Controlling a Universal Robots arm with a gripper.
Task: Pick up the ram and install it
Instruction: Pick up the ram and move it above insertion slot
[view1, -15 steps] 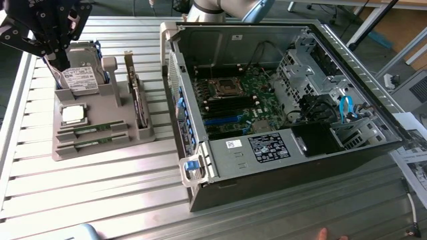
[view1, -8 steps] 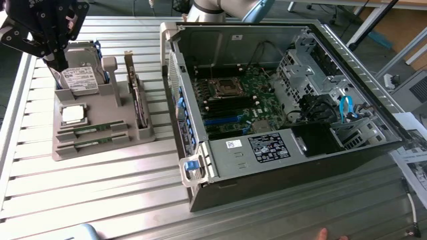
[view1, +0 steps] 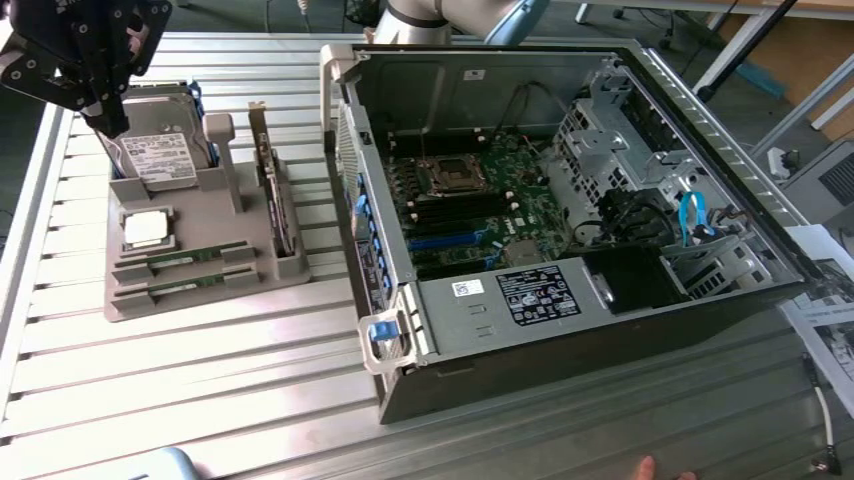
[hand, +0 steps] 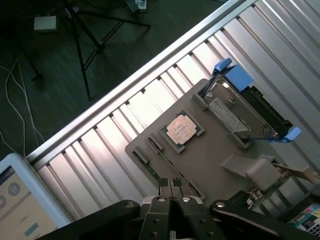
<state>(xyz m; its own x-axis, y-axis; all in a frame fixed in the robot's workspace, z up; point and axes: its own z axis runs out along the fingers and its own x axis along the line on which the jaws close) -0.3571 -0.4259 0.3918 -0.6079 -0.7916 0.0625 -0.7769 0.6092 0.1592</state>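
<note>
Grey moulded tray (view1: 267, 275) lies on the slatted metal worktop (view1: 200, 385), toward the exterior view's left. Beside it, on the exterior view's right, an open computer case (view1: 534, 80) lies on its side with the motherboard (view1: 494, 190) exposed.

The ram (view1: 183, 261), a thin green strip, lies flat in a slot at the near end of the tray. A second like strip (view1: 180, 286) lies in the next slot, just beside it and parallel. Behind them the square silver processor (view1: 147, 228) rests in its pocket. Past that, the hard drive (view1: 160, 155) leans upright in its blue-edged carrier. A dark expansion card (view1: 274, 190) stands on edge along the side of the tray nearer the case.

The black jaws hang over the far end of the tray, above the hard drive and well apart from the ram. In the wrist view they are pressed together with nothing between them. Below them in that view are the tray (hand: 210, 160), the processor (hand: 182, 130) and the hard drive (hand: 235, 112). Both strips rest untouched in their slots
</note>
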